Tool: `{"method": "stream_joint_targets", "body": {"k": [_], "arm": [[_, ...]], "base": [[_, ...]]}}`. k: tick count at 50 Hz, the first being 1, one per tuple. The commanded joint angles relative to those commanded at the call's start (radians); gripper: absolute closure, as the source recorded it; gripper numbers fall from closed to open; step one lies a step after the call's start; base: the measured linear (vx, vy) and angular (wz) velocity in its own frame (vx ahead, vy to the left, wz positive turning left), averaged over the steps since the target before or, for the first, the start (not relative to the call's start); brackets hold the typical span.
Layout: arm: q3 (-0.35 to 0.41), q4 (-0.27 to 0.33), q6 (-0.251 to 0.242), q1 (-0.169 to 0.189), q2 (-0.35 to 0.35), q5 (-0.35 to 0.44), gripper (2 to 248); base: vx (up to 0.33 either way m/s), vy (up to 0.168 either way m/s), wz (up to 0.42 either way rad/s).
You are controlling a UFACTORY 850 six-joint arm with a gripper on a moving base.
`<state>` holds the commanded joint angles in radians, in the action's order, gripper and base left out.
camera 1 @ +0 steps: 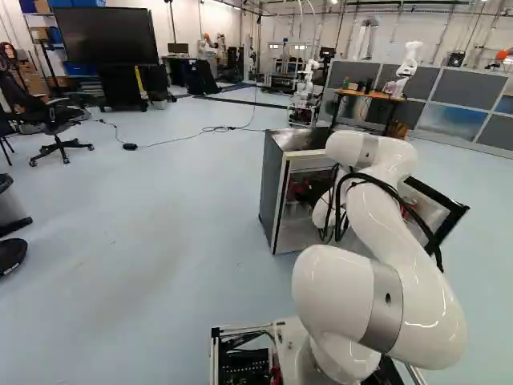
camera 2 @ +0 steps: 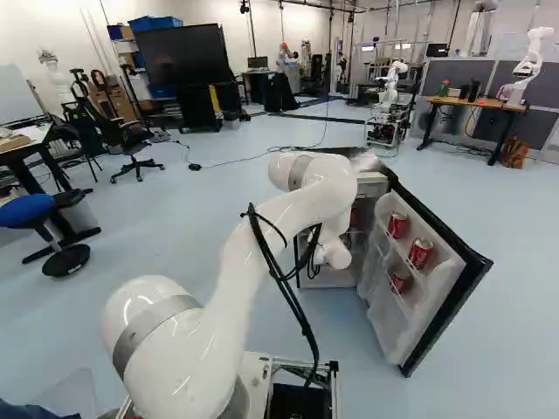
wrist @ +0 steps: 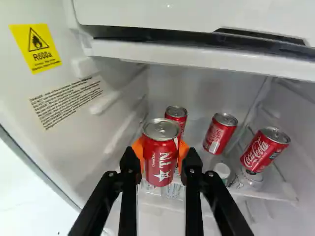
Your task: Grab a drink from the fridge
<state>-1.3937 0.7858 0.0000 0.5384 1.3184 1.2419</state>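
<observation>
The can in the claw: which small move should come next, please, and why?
Probably draw the claw slowly back out of the fridge without raising it. Its pads hold the can from both sides, the other cans are farther in, and a white ledge hangs above, so lifting first might hit it.

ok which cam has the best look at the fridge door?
Right base view: the fridge door stands open with its inner side in plain sight, three red cans on its shelves. Left base view catches only part of it, behind the arm. Wrist view looks into the fridge; I can't make out the door there.
</observation>
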Motion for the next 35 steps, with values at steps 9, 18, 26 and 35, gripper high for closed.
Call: {"method": "stream_joint_targets", "body": {"k": [9, 18, 26, 35], "arm": [[0.066, 0.000, 0.000, 0.011, -0.035, 0.000, 160], [0.143, 0.000, 0.000, 0.023, -0.089, 0.000, 160], [0.213, 0.000, 0.000, 0.034, -0.140, 0.000, 160], [0.288, 0.000, 0.000, 0.047, -0.197, 0.000, 160]], "base": [[0.000, 0.000, 0.000], [0.000, 0.000, 0.000], [0.000, 0.000, 0.000], [0.000, 0.000, 0.000]]}}
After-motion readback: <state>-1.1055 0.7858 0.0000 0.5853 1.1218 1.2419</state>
